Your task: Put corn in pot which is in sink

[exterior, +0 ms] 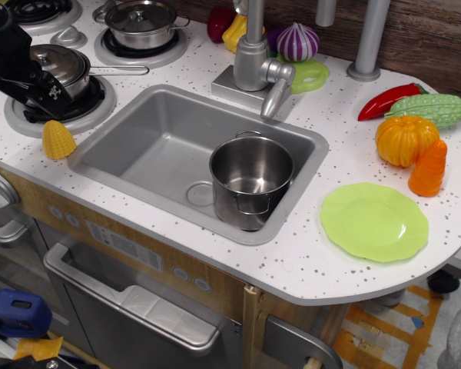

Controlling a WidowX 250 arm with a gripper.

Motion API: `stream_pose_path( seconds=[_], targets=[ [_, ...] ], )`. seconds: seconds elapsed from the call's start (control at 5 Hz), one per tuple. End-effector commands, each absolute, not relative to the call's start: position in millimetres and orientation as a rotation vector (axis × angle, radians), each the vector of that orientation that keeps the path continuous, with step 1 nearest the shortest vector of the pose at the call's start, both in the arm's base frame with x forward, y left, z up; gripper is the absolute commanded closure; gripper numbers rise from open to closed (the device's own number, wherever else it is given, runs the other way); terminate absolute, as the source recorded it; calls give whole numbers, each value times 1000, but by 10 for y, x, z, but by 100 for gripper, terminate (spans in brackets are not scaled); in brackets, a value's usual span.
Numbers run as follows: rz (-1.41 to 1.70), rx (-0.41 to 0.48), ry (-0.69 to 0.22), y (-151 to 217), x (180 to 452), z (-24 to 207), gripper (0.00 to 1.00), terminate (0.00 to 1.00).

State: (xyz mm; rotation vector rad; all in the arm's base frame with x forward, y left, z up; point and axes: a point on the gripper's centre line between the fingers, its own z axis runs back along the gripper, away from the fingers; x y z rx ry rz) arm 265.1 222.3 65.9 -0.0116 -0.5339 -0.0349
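The yellow ridged corn (pixel 58 140) lies on the white speckled countertop just left of the grey sink (pixel 150 150). The tall lidless steel pot (pixel 251 181) stands upright in the sink's right front corner, next to the round drain. My black gripper (pixel 44 98) hangs over the left stove burner, a little above and behind the corn and apart from it. Its fingers are dark against the burner, so I cannot tell how the jaws stand. It holds nothing that I can see.
A lidded saucepan with a long handle (pixel 61 68) sits right beside the gripper. A shallow lidded pot (pixel 142 21) is behind. The faucet (pixel 255 65) overhangs the sink's back. A green plate (pixel 374 221), pumpkin (pixel 406 140), carrot (pixel 429 169) and other toy vegetables lie at right.
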Motion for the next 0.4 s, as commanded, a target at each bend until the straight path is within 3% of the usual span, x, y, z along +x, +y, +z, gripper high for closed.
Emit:
stream_pose_path(
  seconds=[0.0,0.2],
  targets=[
    [-35,-12,-534,2223,2651,659,0,0],
    [-33,-38,-539,2255,2714,621,0,0]
  ],
)
